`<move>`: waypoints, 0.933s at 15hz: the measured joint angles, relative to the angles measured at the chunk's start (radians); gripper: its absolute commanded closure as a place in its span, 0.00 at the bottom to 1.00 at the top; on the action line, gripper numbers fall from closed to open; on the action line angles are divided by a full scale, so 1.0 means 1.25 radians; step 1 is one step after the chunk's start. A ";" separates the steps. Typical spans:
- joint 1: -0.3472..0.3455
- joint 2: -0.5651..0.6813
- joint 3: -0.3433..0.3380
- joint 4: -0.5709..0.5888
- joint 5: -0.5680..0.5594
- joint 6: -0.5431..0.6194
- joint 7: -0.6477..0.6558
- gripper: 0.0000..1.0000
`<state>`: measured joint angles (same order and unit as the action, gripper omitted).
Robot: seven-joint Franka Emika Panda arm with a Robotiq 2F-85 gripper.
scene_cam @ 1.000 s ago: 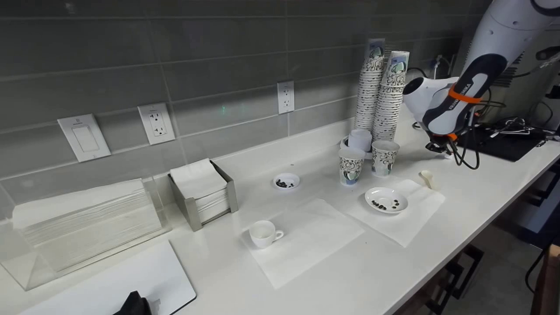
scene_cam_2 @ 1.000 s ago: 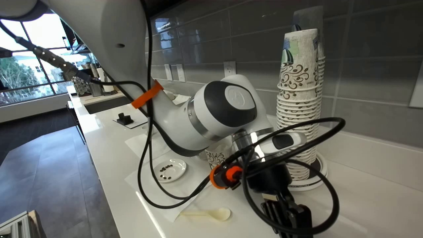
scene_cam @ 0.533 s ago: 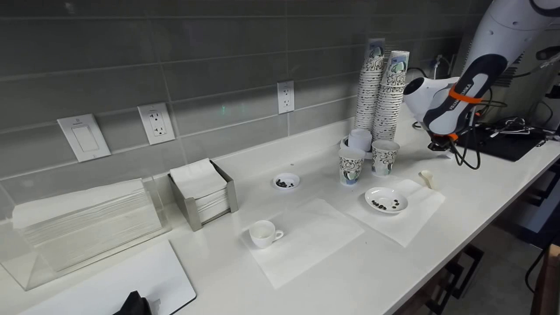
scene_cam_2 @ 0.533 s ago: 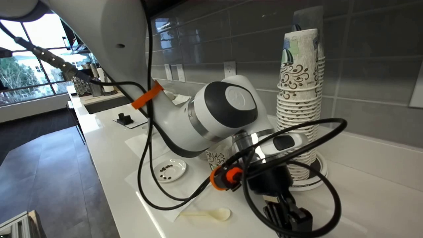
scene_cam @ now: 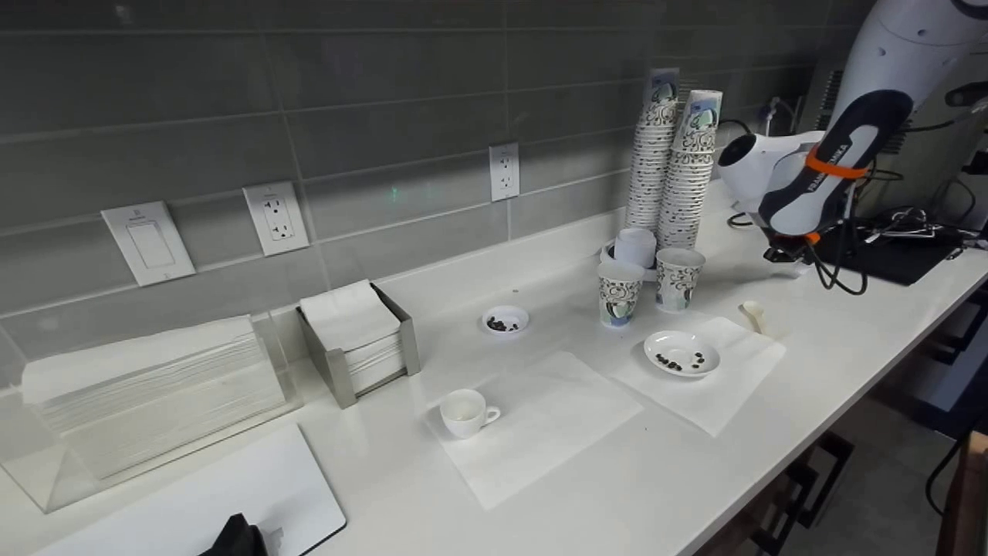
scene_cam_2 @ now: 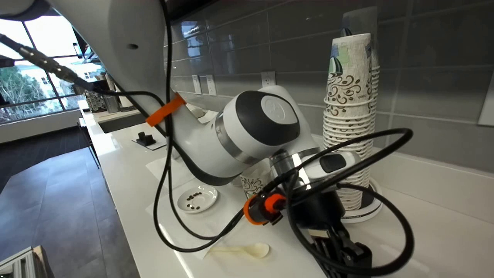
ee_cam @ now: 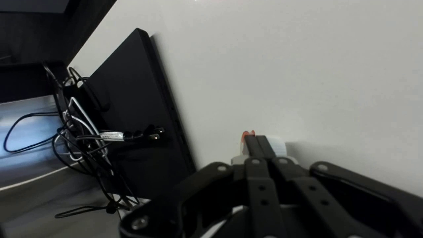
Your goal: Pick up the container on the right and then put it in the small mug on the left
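The end effector [ee_cam: 257,140] was closed, no gap showing, on the container's thin edge. Picking up seemed the step; next it likely had to carry the container across (the small mug [scene_cam: 463,415] stood well apart).

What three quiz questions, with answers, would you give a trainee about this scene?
1. True or false: the small mug stands on a white paper sheet.
2. The bean-like bits in the larger dish are: (a) white, (b) dark, (c) bright green?
3. Fill in: in the wrist view, the claw, partly hiding the container, has its fingers close ____.

Key: 1. True. 2. b. 3. together.
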<state>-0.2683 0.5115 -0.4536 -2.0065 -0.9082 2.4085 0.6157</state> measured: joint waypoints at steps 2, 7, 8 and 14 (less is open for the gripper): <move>-0.001 -0.040 -0.011 -0.044 -0.056 0.015 -0.010 1.00; -0.023 -0.188 -0.027 -0.213 -0.240 0.092 -0.086 1.00; -0.033 -0.220 -0.027 -0.249 -0.270 0.115 -0.102 1.00; -0.099 -0.399 -0.025 -0.430 -0.287 0.272 -0.316 1.00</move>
<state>-0.3918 0.0130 -0.4846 -2.5444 -1.2667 2.7488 0.2206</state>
